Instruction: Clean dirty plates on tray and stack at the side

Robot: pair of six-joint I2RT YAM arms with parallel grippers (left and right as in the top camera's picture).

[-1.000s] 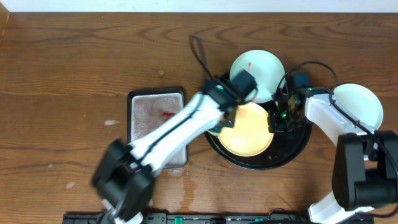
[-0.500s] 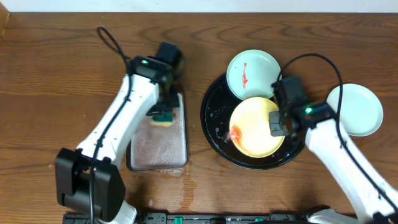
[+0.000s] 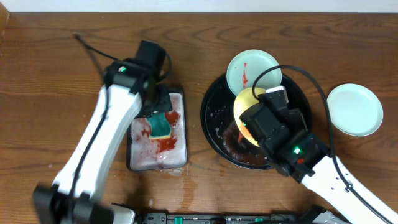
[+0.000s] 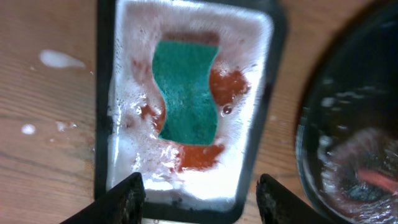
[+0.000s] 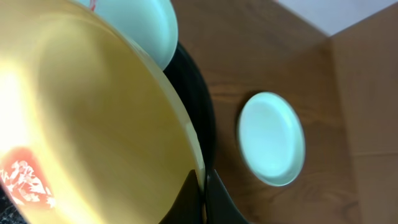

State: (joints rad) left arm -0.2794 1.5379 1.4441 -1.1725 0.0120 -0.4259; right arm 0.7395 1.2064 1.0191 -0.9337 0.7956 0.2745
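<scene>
Step in hand, as judged: washing the yellow plate (image 3: 247,106), second of the three. Right gripper (image 5: 202,186) is pinched tight on that plate's rim and holds it tilted above the middle of the black tray (image 3: 217,127). A red sauce patch shows on the plate's low side in the right wrist view, so it does not look clean yet. Left gripper (image 4: 202,190) hangs with its fingers spread wide and nothing between them, well to the left of the black tray, over the small grey tray (image 4: 277,74). The green sponge (image 4: 186,93) lies flat there in red-tinted foam, clear of both fingers. One mint plate (image 3: 252,71), streaked red, rests on the black tray's far rim. The other mint plate (image 3: 354,109) looks clean and sits on the bare worktop (image 3: 62,74) to the right of the black tray, which marks where the stack goes. Next move, by my reading: the left gripper rises and leaves the sponge in the grey tray while the right keeps the plate steady. Hard to make out: the right arm covers most of the yellow plate and the black tray's centre from overhead. I cannot tell whether the plate's lower edge touches the tray. The red blur on the tray floor may be sauce or a reflection.
</scene>
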